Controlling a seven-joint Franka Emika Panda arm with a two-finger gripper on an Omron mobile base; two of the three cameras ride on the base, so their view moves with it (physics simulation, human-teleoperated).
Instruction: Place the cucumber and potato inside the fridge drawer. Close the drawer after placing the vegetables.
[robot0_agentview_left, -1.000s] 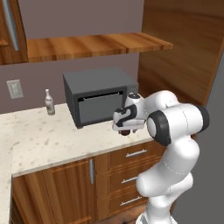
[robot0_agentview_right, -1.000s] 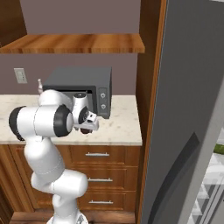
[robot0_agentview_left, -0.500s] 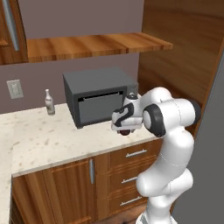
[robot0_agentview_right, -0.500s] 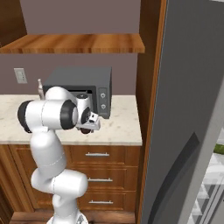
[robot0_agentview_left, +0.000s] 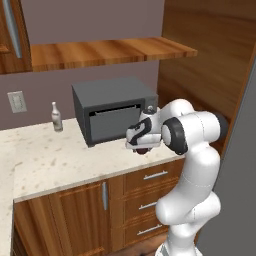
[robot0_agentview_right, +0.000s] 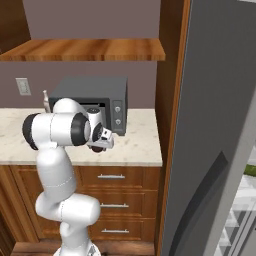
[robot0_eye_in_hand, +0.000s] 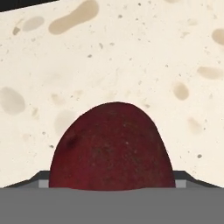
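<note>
Round dark reddish-brown potato (robot0_eye_in_hand: 109, 146) at 6 o'clock in hand view, on speckled cream stone bench (robot0_eye_in_hand: 131, 57). Fingers (robot0_agentview_left: 142, 148) straddle it; clenched or released: cannot tell. Dark grey microwave (robot0_agentview_left: 114, 110) just behind.

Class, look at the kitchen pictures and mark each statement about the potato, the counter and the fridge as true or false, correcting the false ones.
1. The potato lies on a speckled counter, right in front of the hand camera. True.
2. The potato is bright green. False: it is dark reddish-brown.
3. A small bottle stands on the counter left of the grey microwave. True.
4. The gripper is raised up by the wooden shelf. False: it is low over the counter, in front of the microwave.
</note>
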